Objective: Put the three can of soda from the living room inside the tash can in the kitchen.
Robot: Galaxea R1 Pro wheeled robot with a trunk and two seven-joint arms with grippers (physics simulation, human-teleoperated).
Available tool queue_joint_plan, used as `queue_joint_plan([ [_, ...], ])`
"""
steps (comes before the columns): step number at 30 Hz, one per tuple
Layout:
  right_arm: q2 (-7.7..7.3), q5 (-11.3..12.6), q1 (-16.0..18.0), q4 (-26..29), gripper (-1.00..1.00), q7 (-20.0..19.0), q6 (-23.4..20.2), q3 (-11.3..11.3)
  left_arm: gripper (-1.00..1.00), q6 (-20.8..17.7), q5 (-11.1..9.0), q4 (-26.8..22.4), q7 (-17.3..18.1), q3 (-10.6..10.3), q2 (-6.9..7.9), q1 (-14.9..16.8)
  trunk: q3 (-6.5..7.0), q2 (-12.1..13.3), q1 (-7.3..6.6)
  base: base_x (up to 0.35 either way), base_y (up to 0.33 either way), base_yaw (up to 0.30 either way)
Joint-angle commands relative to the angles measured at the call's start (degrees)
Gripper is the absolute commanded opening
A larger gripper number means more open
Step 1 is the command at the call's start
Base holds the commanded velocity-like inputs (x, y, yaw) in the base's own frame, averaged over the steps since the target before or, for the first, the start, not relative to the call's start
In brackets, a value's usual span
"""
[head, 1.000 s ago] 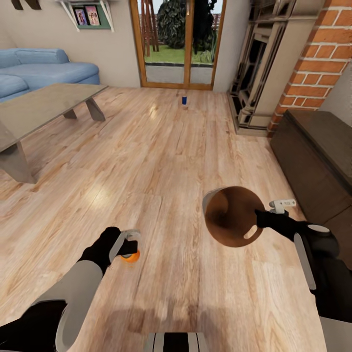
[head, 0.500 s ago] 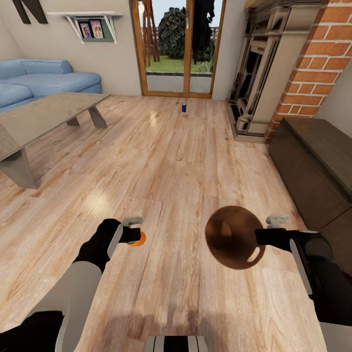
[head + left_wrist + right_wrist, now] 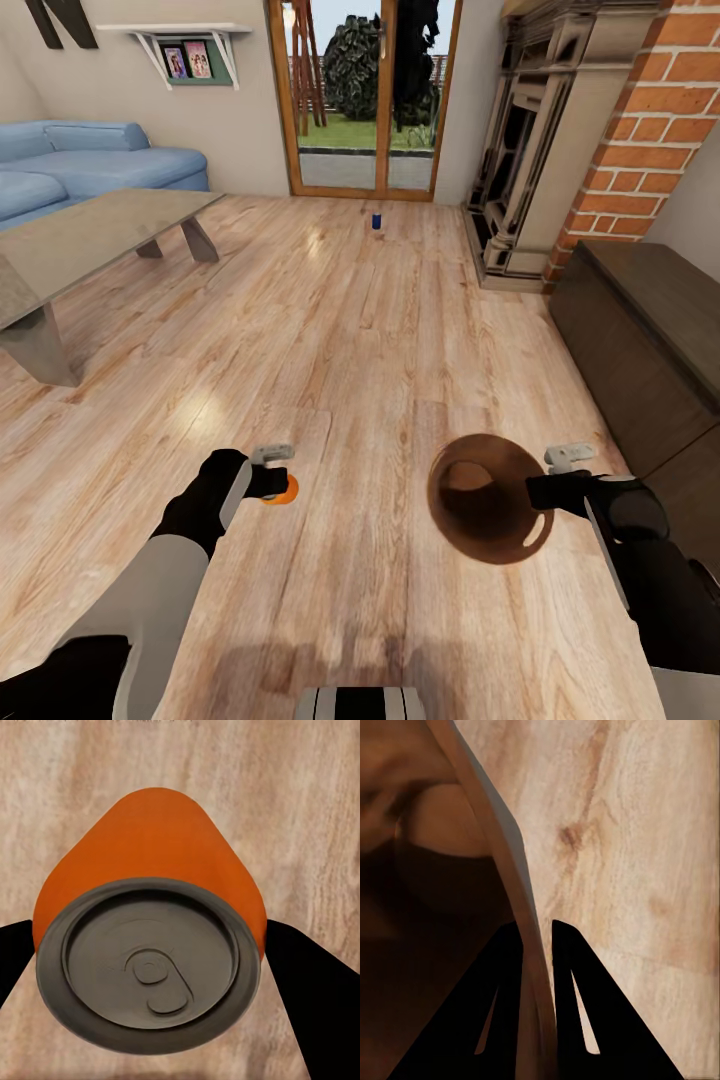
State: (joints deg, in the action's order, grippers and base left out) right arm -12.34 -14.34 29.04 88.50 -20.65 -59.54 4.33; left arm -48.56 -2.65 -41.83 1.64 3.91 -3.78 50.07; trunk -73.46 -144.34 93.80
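- The left gripper [image 3: 279, 478] is closed on the orange can [image 3: 287, 489], near left over the plank floor [image 3: 340, 330]; in the left wrist view the can [image 3: 150, 945] sits between the two dark fingers [image 3: 311, 990] with its grey pull-tab top facing the camera.
- The right gripper [image 3: 545, 483] pinches the rim of the bin [image 3: 490, 497], near right; its brown inside faces up toward the head camera.
- In the right wrist view the fingers [image 3: 502, 1005] stand one on each side of the bin's thin pale wall [image 3: 521, 922], nearly closed on it.
- Something rounded seems to lie inside the bin, too dim to name.
- A blue can [image 3: 376, 221] stands on the floor far off, just before the glass doors [image 3: 365, 95], well apart from both grippers.
- Low table [image 3: 90, 235] and blue sofa [image 3: 95, 165] are at far left; fireplace [image 3: 525, 150], brick [image 3: 640, 130] and a dark cabinet [image 3: 650, 330] are at right.
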Motion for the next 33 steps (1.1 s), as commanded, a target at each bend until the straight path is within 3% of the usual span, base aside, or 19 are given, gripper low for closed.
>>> queue_joint_plan([
  [1, 0.33, 0.3, -0.2, 0.0, -1.00, 0.0, -0.2, 0.3, -1.00, 0.3, 0.1, -0.3, 0.3, 0.0, 0.05, -0.3, 0.01, 0.0, -0.01, 0.000, 0.000, 0.000],
  [9, 2.85, -3.7, -1.7, -0.4, -1.00, 0.8, -0.1, 0.5, -1.00, 2.8, 0.5, -2.9, 3.0, 0.0, 0.25, -2.9, 0.45, 0.0, -0.06, 0.000, 0.000, 0.000],
  [10, 5.20, 14.3, -1.8, -0.4, -1.00, 0.8, -0.1, 0.4, -1.00, 3.8, 0.5, -3.7, 5.1, -0.1, 0.25, -8.5, 0.67, 0.0, -0.08, 0.000, 0.000, 0.000],
  [15, 5.35, 14.3, -1.8, -0.3, -1.00, 0.9, -0.1, 0.4, -1.00, 3.7, 0.5, -3.8, 5.1, -1.2, 0.23, -8.7, 1.78, 0.1, -0.21, 0.000, 0.000, 0.000],
  [18, 5.38, 14.3, -1.9, -0.3, -1.00, 0.9, 0.0, -0.9, -1.00, 3.3, 0.5, -3.8, 5.2, -2.0, 0.27, -8.7, 2.44, 0.1, -0.29, 0.000, 0.000, 0.000],
  [29, 5.32, 14.3, -1.9, -0.2, -1.00, 1.1, 0.0, -2.1, -1.00, 3.1, 0.5, -4.0, 5.4, -2.5, 0.43, -8.8, 4.88, 0.3, -0.57, 0.000, 0.000, 0.000],
  [33, 5.17, 14.3, -1.9, -0.1, -1.00, 0.9, 0.0, -2.1, -1.00, 1.1, 0.2, -9.0, 6.9, -2.6, 0.55, -8.8, 5.77, 0.3, -0.68, 0.000, 0.000, 0.000],
])
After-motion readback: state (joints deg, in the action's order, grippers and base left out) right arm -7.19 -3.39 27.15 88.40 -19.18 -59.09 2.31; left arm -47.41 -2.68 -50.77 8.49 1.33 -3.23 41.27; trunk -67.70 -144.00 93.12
